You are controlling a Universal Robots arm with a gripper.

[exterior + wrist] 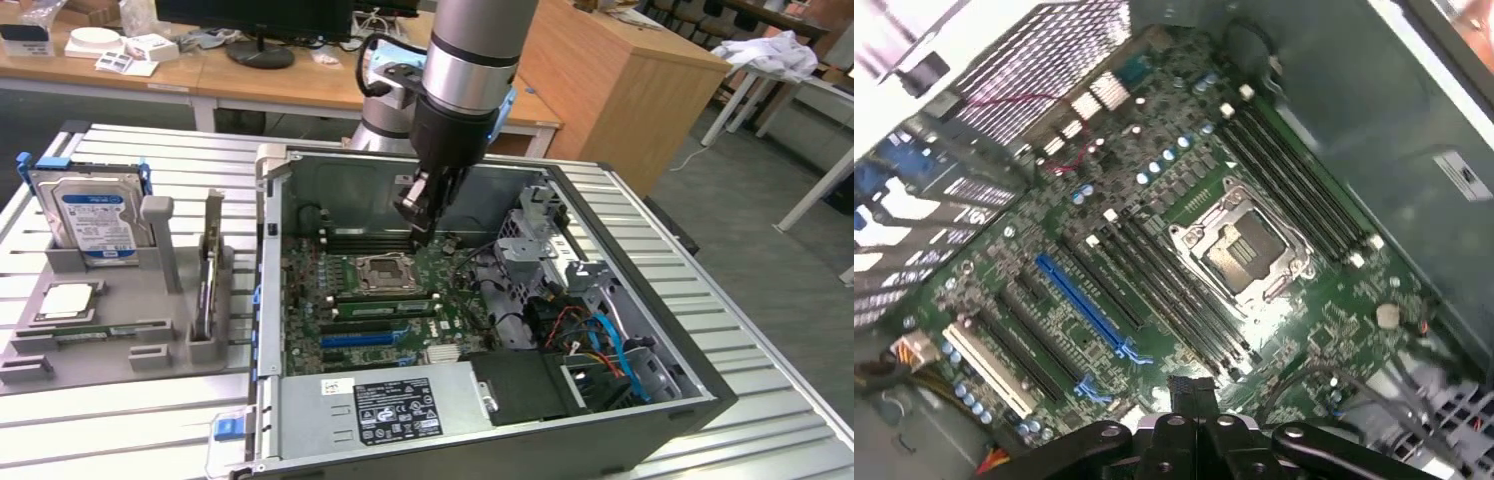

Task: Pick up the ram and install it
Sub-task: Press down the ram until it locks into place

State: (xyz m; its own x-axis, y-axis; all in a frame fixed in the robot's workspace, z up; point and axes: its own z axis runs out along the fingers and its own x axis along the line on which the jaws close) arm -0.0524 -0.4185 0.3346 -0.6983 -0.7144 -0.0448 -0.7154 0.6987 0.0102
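My gripper (420, 232) hangs inside the open computer case, just above the motherboard (400, 300) and behind the CPU socket (382, 270). Its fingers look pressed together, with no green stick showing between them. In the wrist view the gripper (1192, 385) sits over the board near the long dark memory slots (1174, 290) beside the socket (1242, 245). One ram (211, 265) stands on edge in the grey holder on the exterior view's left. The slot at the holder's front is empty.
The grey holder (160, 230) also carries a hard drive with a blue label (91, 215) and a square silver CPU chip (67, 300). Case walls (271, 260), a drive cage (541, 235) and loose cables (601, 345) surround the board. The power supply (394, 405) sits at the front.
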